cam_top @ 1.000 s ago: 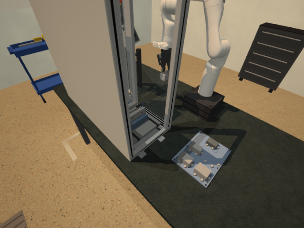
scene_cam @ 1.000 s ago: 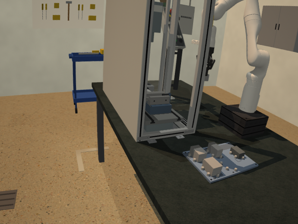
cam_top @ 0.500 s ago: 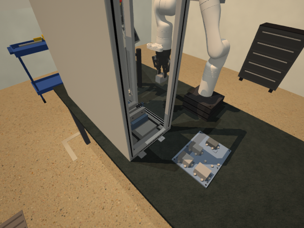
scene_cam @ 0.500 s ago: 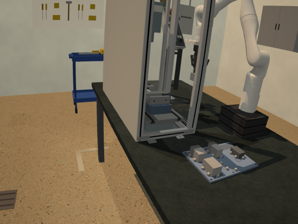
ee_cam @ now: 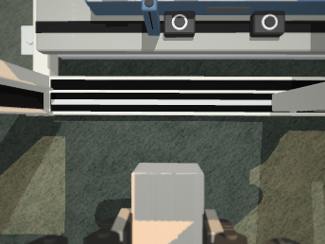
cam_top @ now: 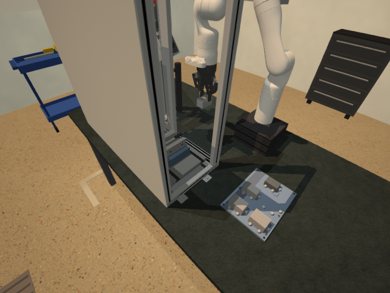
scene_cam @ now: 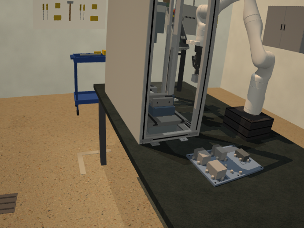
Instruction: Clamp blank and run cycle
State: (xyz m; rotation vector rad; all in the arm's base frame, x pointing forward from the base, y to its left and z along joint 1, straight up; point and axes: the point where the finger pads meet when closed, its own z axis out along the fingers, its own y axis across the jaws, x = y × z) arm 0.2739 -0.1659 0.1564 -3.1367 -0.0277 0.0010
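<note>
- The worktop (cam_top: 315, 249) (scene_cam: 245, 203) (ee_cam: 161, 142) is carrying guard, plate and arm together, presumably so that every station is staying within reach.
- The guard (cam_top: 107, 78) (scene_cam: 127, 61) (ee_cam: 161, 102) is enclosing the vise; with its cover on top, the blank is probably needing to enter from the side.
- The arm (cam_top: 271, 34) (scene_cam: 264, 58) is bending high and dropping its wrist outside the guard, apparently lining up with the side opening.
- The plate (cam_top: 285, 189) (scene_cam: 253, 164) is lying outside the guard, its small pegs seemingly keeping each block in its own place.
- The vise (cam_top: 179, 156) (scene_cam: 161, 111) is waiting inside without the blank; the low bars are calling for a gentle, level lowering, since a knock could be tipping them.
- The pincer (cam_top: 206, 94) (scene_cam: 196, 72) (ee_cam: 167, 227) is pointing downward and pinching the blank by two opposite sides, leaving its underside free for the bars.
- The blank (cam_top: 204, 102) (scene_cam: 194, 78) (ee_cam: 167, 196) is hanging above the worktop, outside the guard; whether its width is matching the master, I cannot tell.
- The dark setting master (cam_top: 272, 184) (scene_cam: 242, 154) is resting on the plate, serving as the width reference.

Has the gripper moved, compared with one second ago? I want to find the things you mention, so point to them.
Yes; in the exterior view, the gripper (cam_top: 204, 95) (scene_cam: 196, 72) (ee_cam: 167, 227) went from right of the guard's right front post (cam_top: 221, 104) (scene_cam: 204, 73) to left of it.
</note>
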